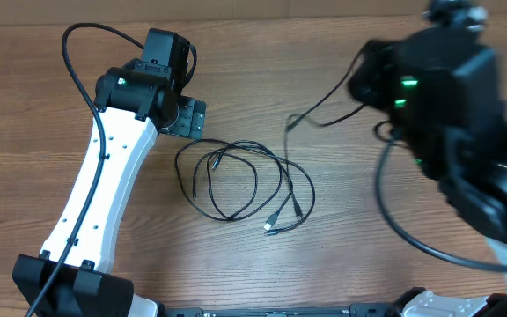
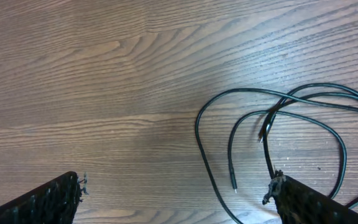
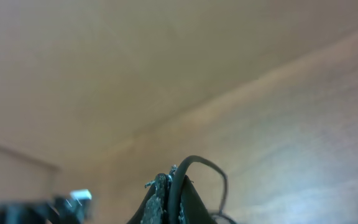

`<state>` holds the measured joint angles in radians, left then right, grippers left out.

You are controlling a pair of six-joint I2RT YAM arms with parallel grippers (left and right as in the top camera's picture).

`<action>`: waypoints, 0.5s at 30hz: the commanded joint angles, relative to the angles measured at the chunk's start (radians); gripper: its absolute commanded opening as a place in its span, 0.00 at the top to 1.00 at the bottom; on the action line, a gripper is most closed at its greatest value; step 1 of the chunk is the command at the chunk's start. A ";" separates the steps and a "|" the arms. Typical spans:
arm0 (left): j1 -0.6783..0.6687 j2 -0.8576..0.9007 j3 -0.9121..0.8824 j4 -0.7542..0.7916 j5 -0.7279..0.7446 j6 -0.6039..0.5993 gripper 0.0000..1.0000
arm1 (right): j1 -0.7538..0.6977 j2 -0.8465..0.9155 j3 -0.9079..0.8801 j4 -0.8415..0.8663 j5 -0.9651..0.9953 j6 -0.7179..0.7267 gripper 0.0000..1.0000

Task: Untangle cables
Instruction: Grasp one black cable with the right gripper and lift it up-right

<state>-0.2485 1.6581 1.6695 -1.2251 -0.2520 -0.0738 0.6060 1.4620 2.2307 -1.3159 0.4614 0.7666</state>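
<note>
Several thin black cables (image 1: 236, 144) lie in tangled loops on the wooden table, with small plugs (image 1: 271, 225) at the lower right of the pile. My left gripper (image 1: 190, 117) hovers just up and left of the loops, open and empty. In the left wrist view its gripper (image 2: 176, 190) spans bare wood, with a cable loop (image 2: 247, 92) and a plug tip (image 2: 234, 183) near the right finger (image 2: 303, 202). My right gripper (image 3: 174, 180) is raised high and shut on one cable (image 3: 194, 160). That cable (image 1: 328, 124) hangs down toward the pile.
The raised right arm (image 1: 447, 106) is blurred and hides the right rear of the table (image 1: 341, 264). A thick robot cable (image 1: 403, 233) arcs beneath it. The left arm's white link (image 1: 104, 185) crosses the left side.
</note>
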 commanded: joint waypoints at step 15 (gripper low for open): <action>0.002 0.006 -0.006 0.003 -0.012 0.015 0.00 | -0.104 -0.029 0.160 0.169 0.032 -0.070 0.96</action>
<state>-0.2485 1.6581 1.6691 -1.2251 -0.2520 -0.0738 0.5083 1.4391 2.3722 -1.1843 0.4801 0.7174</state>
